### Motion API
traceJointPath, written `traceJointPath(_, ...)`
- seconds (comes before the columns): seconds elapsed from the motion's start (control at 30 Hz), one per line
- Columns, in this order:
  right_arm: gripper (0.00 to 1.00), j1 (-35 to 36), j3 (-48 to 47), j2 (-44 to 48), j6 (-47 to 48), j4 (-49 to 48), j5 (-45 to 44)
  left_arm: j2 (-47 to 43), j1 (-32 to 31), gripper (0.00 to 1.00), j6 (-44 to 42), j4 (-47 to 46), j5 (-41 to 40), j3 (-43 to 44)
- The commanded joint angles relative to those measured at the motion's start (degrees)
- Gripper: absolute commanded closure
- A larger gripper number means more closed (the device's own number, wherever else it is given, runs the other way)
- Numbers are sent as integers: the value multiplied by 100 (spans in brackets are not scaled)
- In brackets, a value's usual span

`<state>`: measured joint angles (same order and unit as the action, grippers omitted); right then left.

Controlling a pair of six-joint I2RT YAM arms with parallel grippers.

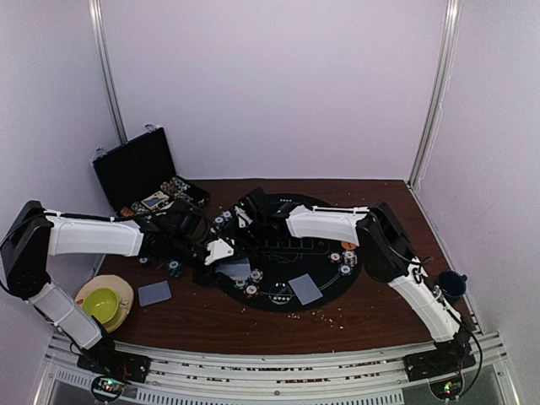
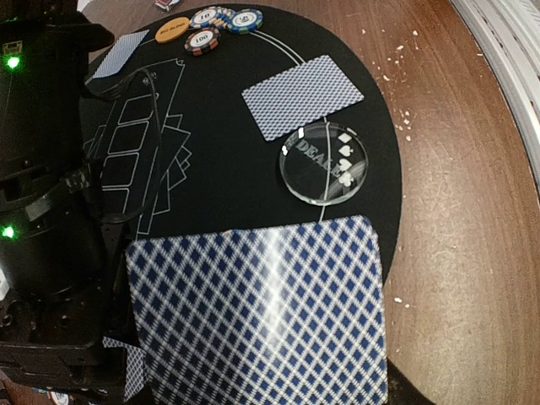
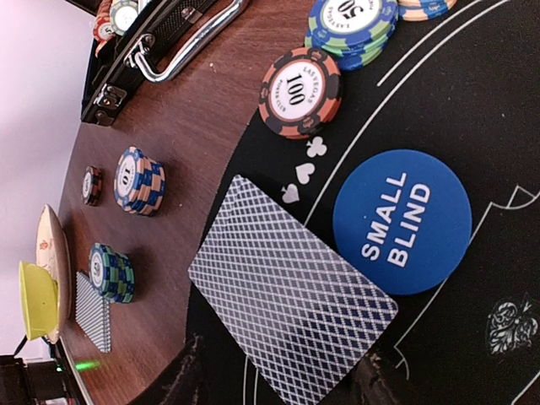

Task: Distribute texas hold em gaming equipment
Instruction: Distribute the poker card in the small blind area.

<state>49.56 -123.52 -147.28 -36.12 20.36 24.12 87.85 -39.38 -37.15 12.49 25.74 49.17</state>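
Inside black case (image 1: 133, 171), poker chips (image 1: 176, 186).

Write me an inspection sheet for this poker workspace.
Surface: brown wooden table with round black felt mat; crumbs scattered.
Job's things: striped poker chips, blue Small Blind disc, clear dealer button.
Clutter: open black case, yellow-green bowl, dark blue mug.
Grippers: left gripper holds a blue-diamond-backed card; right gripper open over second patterned card.
Cables: thin black cable across the mat.
Surroundings: white walls, metal posts.

Robot lab cell: plain white walls (image 1: 270, 84), aluminium frame posts (image 1: 435, 93), slotted mounting rail (image 1: 278, 371) along wooden table (image 1: 363, 314) edge.
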Motion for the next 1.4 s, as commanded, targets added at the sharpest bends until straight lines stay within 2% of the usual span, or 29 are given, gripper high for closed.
traceJointPath(0.0, 42, 38, 48, 110, 272, 524, -594, 39, 28, 48, 30, -194, 80, 23)
traceJointPath(0.33, 41, 36, 85, 414, 658, 876, -1121, 48, 26, 48, 32, -206, 78, 21)
traceJointPath(0.7, 41, 119, -345, 402, 1263, 1489, -1396, 83, 32, 48, 34, -203, 72, 20)
traceJointPath(1.03, 38, 146, -470, 436, 1473, 2012, -2155, 82, 26, 48, 32, -210, 72, 23)
traceJointPath(1.37, 35, 340, -907, 116, 2066, 1979, -1524, 117, 27, 48, 34, -214, 78, 29)
